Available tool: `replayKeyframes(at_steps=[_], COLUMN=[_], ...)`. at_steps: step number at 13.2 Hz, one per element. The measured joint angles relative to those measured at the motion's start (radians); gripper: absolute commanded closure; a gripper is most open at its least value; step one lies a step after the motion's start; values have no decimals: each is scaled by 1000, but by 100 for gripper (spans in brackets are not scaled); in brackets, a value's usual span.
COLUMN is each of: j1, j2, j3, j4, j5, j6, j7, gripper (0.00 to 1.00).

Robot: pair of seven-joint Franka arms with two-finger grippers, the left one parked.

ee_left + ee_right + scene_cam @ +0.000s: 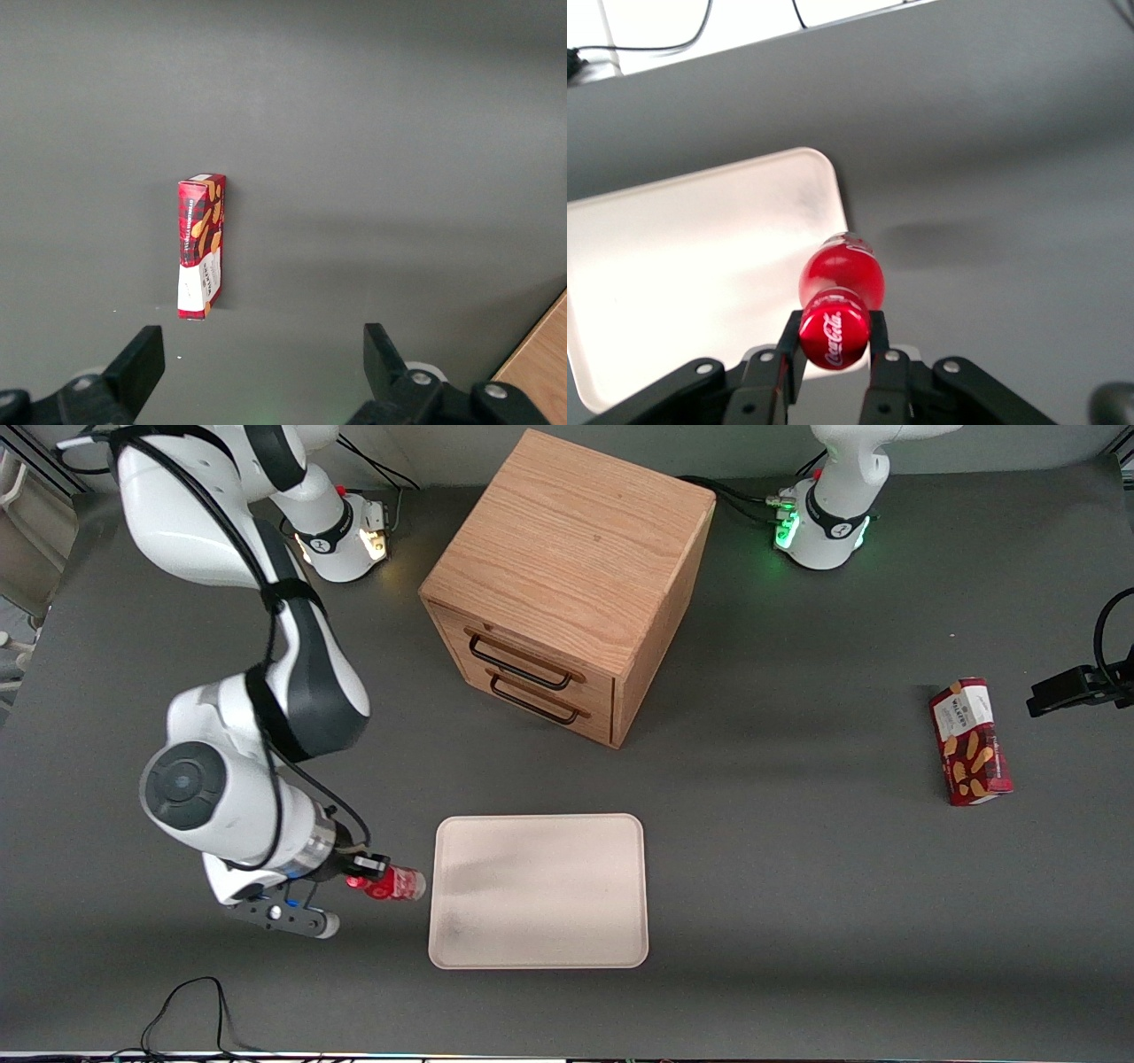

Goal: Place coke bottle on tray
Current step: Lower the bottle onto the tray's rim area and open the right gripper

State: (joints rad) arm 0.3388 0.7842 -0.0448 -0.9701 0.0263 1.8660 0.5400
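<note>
In the front view, the gripper (370,871) holds the coke bottle (390,884) by its cap end, just beside the tray (539,890) at the edge toward the working arm's end of the table; the tray is bare, so the pickup looks done and the placing is still left. In the right wrist view, the fingers (790,343) clamp the bottle's cap end, its base hanging near the tray's rim (833,190).
</note>
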Motion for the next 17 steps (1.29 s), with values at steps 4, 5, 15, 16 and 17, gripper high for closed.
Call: replayKeyframes(at_steps=[4, 5, 15, 16, 17], j1=[12, 14, 37, 39, 41], j2=[68, 83, 145, 147, 150], j3=[-1, -1, -1, -1, -1], j4=[15, 16, 19, 19, 19], j5=[-6, -16, -71, -71, -72], j6=[140, 169, 257, 258, 261], j7=[8, 8, 10, 10, 11], gripper=[100, 100, 100, 90, 61])
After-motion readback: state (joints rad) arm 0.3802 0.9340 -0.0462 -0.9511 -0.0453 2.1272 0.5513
